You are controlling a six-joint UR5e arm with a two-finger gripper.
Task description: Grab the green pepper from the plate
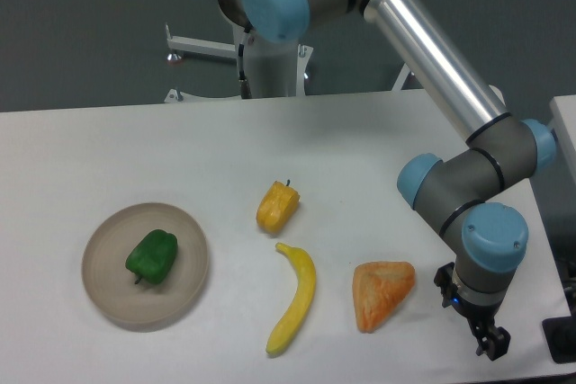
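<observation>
The green pepper (151, 257) lies on the beige plate (108, 297) at the front left of the table, a little right of the plate's middle. My gripper (491, 345) hangs far to the right, near the table's front right corner, well away from the plate. It is small and dark here, and its fingers are open. Nothing shows between them.
A yellow-orange pepper (277, 207) sits mid-table. A yellow banana (295, 298) lies in front of it. An orange wedge of bread (382, 292) lies just left of the gripper. The arm's silver link (432, 51) crosses the right side above the table.
</observation>
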